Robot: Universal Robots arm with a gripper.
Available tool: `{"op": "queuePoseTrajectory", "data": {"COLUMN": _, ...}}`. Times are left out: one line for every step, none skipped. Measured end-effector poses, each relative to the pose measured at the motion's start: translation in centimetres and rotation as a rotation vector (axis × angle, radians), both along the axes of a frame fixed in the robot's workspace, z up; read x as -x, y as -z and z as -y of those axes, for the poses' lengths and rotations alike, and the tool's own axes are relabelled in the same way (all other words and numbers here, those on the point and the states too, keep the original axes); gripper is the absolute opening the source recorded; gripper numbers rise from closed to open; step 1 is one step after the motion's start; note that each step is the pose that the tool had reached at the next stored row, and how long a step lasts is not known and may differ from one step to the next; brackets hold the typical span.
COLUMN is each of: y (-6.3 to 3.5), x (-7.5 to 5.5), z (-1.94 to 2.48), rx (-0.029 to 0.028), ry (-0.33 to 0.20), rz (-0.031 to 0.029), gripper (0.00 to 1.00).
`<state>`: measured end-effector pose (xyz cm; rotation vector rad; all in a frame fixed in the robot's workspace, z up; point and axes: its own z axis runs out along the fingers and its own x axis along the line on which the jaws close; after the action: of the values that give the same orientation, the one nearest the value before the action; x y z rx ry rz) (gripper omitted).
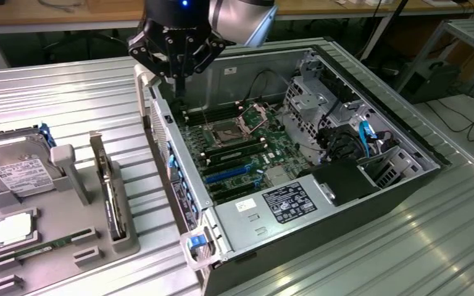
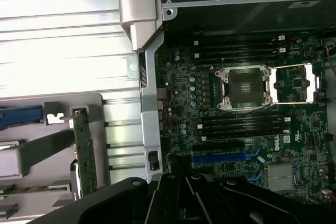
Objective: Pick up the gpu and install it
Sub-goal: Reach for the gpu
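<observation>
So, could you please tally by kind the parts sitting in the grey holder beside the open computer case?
Hard drive: 1
gpu: 1
Memory stick: 1
Square silvery chip: 1
Total: 4

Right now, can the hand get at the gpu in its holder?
Probably yes. The gpu stands on edge in the gray holder, top edge bare, nothing above it. The hand hangs shut over the case, off to one side.
</observation>
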<state>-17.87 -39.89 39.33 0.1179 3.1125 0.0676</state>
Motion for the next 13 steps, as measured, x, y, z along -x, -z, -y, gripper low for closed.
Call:
{"op": "queuePoseTrajectory", "data": {"y": 0.0, "x": 0.1, "z": 0.0, "rx": 0.0, "ry": 0.0, "rz": 0.0, "gripper": 0.11}}
{"op": "queuePoseTrajectory", "data": {"y": 0.0, "x": 0.3, "z": 0.0, "rx": 0.0, "ry": 0.0, "rz": 0.0, "gripper": 0.11}}
{"op": "queuePoseTrajectory", "data": {"y": 0.0, "x": 0.4, "z": 0.0, "rx": 0.0, "ry": 0.0, "rz": 0.0, "gripper": 0.11}}
{"op": "queuePoseTrajectory", "data": {"y": 0.0, "x": 0.6, "z": 0.0, "rx": 0.0, "ry": 0.0, "rz": 0.0, "gripper": 0.11}}
{"op": "queuePoseTrajectory", "data": {"y": 0.0, "x": 0.8, "z": 0.0, "rx": 0.0, "ry": 0.0, "rz": 0.0001, "gripper": 0.11}}
{"op": "queuePoseTrajectory", "data": {"y": 0.0, "x": 0.9, "z": 0.0, "rx": 0.0, "ry": 0.0, "rz": 0.0, "gripper": 0.11}}
{"op": "queuePoseTrajectory", "data": {"y": 0.01, "x": 1.0, "z": 0.0, "rx": -0.0001, "ry": 0.0, "rz": 0.0, "gripper": 0.11}}
{"op": "queuePoseTrajectory", "data": {"y": 0.01, "x": 1.1, "z": 0.0, "rx": -0.0001, "ry": 0.0, "rz": 0.0, "gripper": 0.11}}
{"op": "queuePoseTrajectory", "data": {"y": 0.01, "x": 1.3, "z": 0.0, "rx": 0.0, "ry": 0.0, "rz": 0.0, "gripper": 0.11}}
{"op": "queuePoseTrajectory", "data": {"y": 0.01, "x": 1.4, "z": 0.0, "rx": 0.0, "ry": 0.0, "rz": 0.0, "gripper": 0.11}}
{"op": "queuePoseTrajectory", "data": {"y": 0.01, "x": 1.5, "z": 0.0, "rx": 0.0, "ry": 0.0, "rz": 0.0, "gripper": 0.11}}
{"op": "queuePoseTrajectory", "data": {"y": 0.01, "x": 1.6, "z": 0.0, "rx": -0.0001, "ry": 0.0, "rz": 0.0, "gripper": 0.11}}
{"op": "queuePoseTrajectory", "data": {"y": 0.02, "x": 1.8, "z": 0.0, "rx": -0.0001, "ry": 0.0, "rz": 0.0001, "gripper": 0.11}}
